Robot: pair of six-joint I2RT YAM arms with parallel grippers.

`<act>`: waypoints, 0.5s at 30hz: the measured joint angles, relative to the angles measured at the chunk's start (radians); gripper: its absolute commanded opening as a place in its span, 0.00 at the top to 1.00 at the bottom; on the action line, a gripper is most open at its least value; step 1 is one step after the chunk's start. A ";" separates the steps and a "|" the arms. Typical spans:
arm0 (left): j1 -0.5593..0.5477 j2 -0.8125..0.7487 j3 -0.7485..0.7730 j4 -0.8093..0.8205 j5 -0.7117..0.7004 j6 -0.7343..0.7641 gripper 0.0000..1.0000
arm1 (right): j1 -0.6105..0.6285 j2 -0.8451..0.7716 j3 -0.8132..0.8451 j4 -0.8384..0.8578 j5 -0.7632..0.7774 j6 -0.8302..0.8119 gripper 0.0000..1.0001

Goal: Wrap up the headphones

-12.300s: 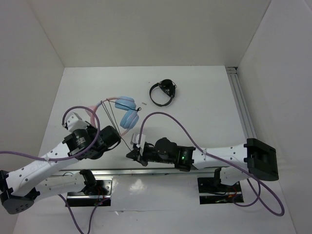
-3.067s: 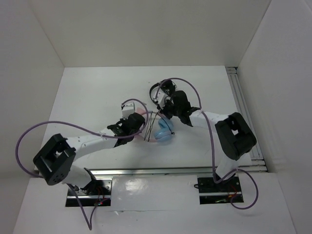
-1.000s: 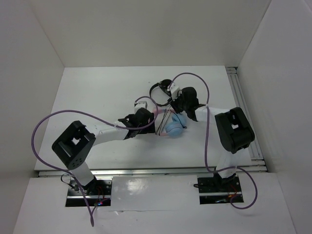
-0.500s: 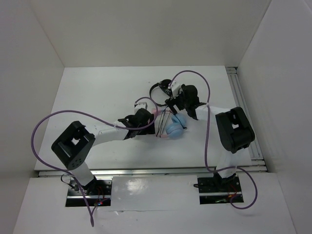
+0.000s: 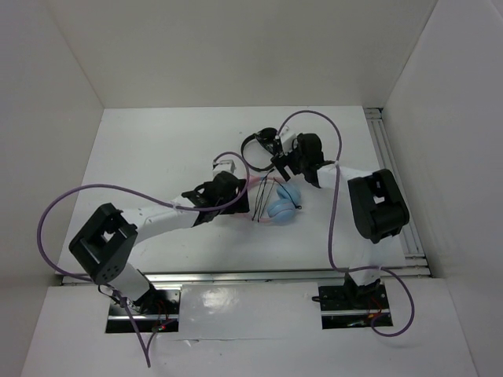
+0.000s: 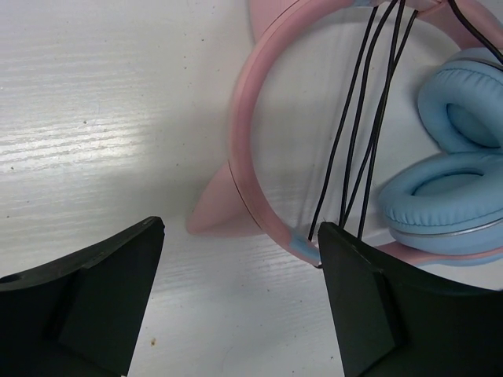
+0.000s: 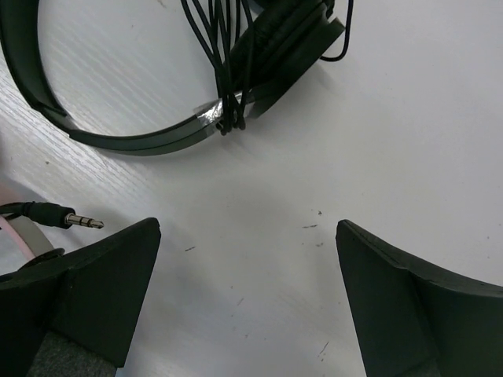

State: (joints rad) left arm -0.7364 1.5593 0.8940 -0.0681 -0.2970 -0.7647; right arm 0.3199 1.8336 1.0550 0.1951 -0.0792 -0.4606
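The headphones (image 5: 280, 206) lie mid-table, light blue earcups (image 6: 456, 188) side by side and the pink headband (image 6: 240, 149) with a cat ear (image 6: 214, 212) flat on the table. The thin black cable (image 6: 357, 126) runs in several strands across the headband loop. Its jack plug (image 7: 78, 221) lies loose on the table. My left gripper (image 6: 240, 314) (image 5: 238, 187) stands open just short of the headband, nothing between its fingers (image 6: 94, 290). My right gripper (image 7: 247, 306) (image 5: 279, 162) is open over bare table beyond the headphones, holding nothing.
Smaller all-black headphones (image 7: 118, 140) (image 5: 259, 146), their own cable bundled round the band, lie just past my right gripper. A metal rail (image 5: 393, 181) runs along the table's right edge. White walls close in the left, back and right.
My right gripper has opened, let go of the cable end and drawn back toward the black headphones. My left gripper has opened and moved to the right.
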 measured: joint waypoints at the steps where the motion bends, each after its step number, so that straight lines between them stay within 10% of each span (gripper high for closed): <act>1: 0.000 -0.004 -0.001 -0.002 0.000 0.000 0.07 | 0.000 0.004 0.000 -0.002 0.005 0.000 0.00; 15: 0.000 -0.261 0.041 -0.261 -0.110 -0.001 0.01 | -0.069 -0.026 0.148 -0.148 0.330 0.218 0.00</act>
State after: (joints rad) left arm -0.7364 1.2987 0.9348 -0.3290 -0.4068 -0.7658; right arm 0.2504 1.8080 1.2030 0.0467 0.2504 -0.2428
